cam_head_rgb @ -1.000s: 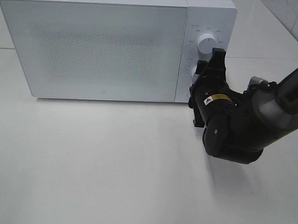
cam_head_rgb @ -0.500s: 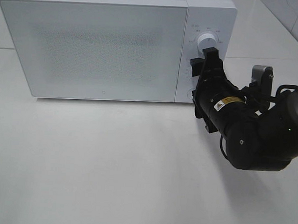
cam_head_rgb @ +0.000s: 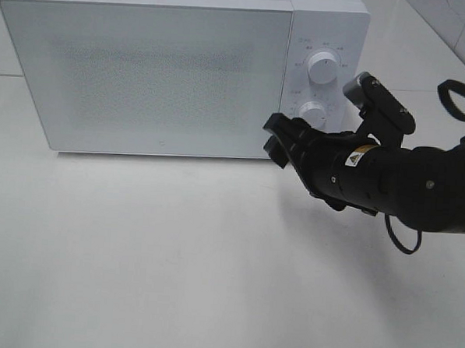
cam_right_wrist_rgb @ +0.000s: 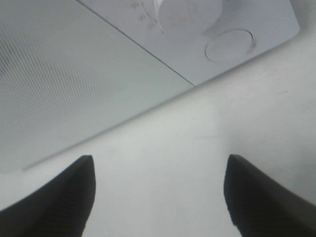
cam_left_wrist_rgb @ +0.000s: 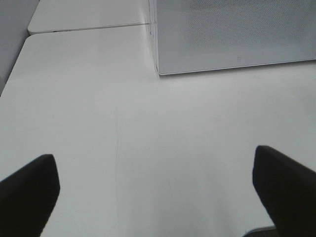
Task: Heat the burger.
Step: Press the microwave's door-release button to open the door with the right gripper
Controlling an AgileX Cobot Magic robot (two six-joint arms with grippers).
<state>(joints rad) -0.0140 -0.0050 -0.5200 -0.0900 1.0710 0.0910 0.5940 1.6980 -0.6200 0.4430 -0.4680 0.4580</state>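
The right gripper [cam_head_rgb: 281, 141] hangs fairly wide, holding and touching nothing. Just below it is bare table [cam_head_rgb: 173, 257]. Just ahead is the microwave [cam_head_rgb: 326, 23] with its door [cam_head_rgb: 160, 69] shut, the lower dial [cam_head_rgb: 311, 112] a little beyond the fingertips. The left gripper [cam_left_wrist_rgb: 155, 197], spread wide and empty, faces table, the oven's corner further off. The burger shows nowhere; presumably it sits behind that door, leaving only the dial setting and the heating.

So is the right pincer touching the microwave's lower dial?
Apart. The right wrist view shows the right pincer open over bare table, with the lower dial well beyond its tips and clear of them.
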